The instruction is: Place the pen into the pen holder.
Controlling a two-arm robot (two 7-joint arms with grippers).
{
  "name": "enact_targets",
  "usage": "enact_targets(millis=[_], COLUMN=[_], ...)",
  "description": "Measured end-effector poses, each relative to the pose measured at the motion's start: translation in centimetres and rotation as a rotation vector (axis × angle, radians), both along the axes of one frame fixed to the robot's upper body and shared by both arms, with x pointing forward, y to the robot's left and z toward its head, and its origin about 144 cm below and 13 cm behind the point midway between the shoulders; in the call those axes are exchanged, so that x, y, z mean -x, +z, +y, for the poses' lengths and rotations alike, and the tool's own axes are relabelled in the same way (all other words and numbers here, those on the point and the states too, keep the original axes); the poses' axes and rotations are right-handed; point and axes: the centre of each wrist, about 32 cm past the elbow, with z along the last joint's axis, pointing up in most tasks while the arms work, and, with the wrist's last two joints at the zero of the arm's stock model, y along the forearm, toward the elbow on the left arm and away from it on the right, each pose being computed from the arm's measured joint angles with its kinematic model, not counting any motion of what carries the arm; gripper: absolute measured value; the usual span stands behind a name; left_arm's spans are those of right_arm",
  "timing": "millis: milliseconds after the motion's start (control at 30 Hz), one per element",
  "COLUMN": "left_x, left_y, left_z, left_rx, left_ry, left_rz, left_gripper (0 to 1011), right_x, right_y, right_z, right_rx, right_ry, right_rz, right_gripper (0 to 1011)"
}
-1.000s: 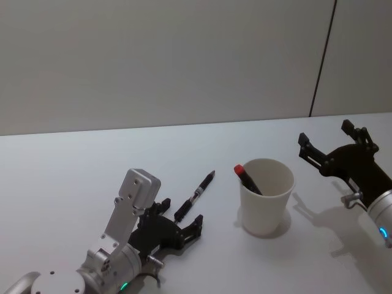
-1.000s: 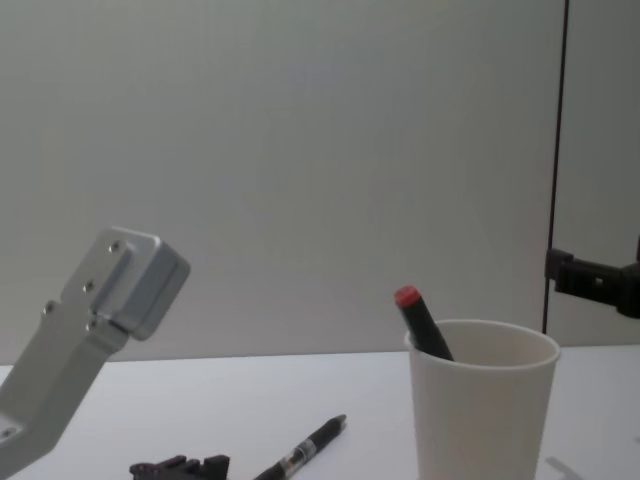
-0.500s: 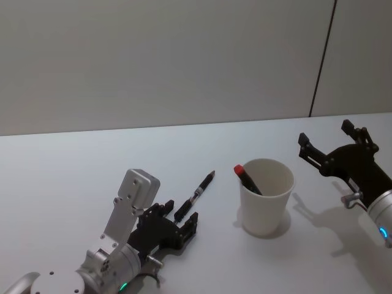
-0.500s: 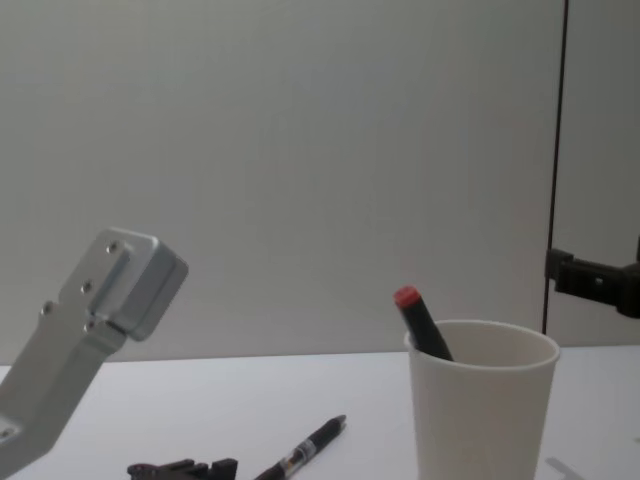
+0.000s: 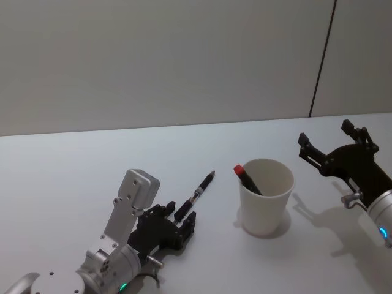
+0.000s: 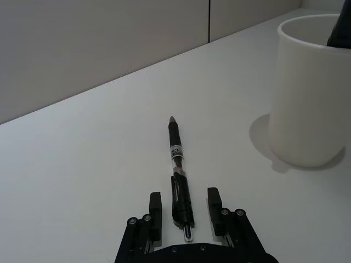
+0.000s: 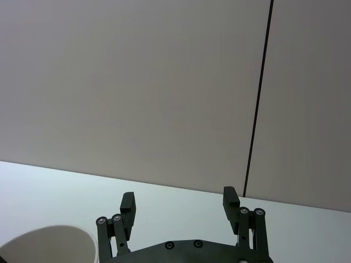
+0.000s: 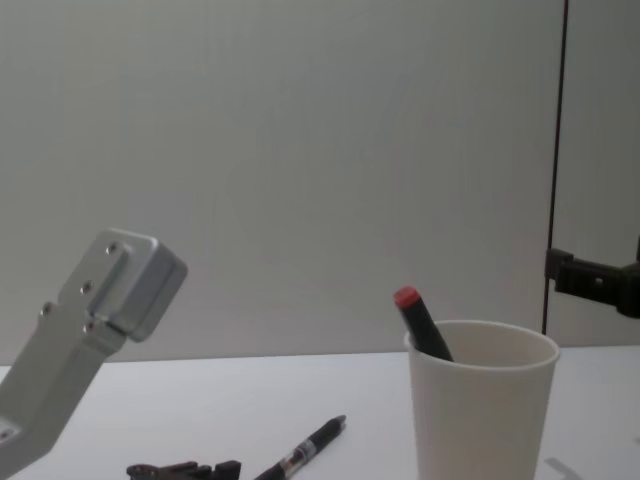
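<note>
Left gripper (image 6: 184, 197): sitting low on the desk (image 5: 73, 171), fingers open and straddling the pen's rear end with a gap on each side, seemingly lining up a pinch.
Pen (image 6: 176, 159): lying flat on the desk with its tip pointing away toward the wall, left of the pen holder and apart from it.
Pen holder (image 5: 266, 199): standing upright and holding one red-capped marker (image 5: 247, 177), which is leaning on the left rim and leaving room for another.
Right gripper (image 5: 326, 133): hovering open to the holder's right, idling clear of the likely path.
</note>
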Motion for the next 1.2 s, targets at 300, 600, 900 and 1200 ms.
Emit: enact_targets(millis=[300,600,900,1200], left_x=[0.0,0.0,0.0,0.0], left_y=[-0.01,-0.03,-0.04,-0.03], left_z=[0.0,0.01,0.01,0.01], left_rx=[0.0,-0.001,-0.001,-0.001], left_ry=[0.0,0.0,0.0,0.0], left_rz=[0.001,0.001,0.002,0.002], left_gripper=[450,389,330,272], right_x=[0.0,0.0,0.0,0.0], right_y=[0.0,0.0,0.0,0.0], right_z=[0.0,0.0,0.0,0.0], right_rx=[0.0,0.0,0.0,0.0], right_ry=[0.0,0.0,0.0,0.0], right_rz=[0.0,0.0,0.0,0.0], right_gripper=[1001,1002,1002,1002])
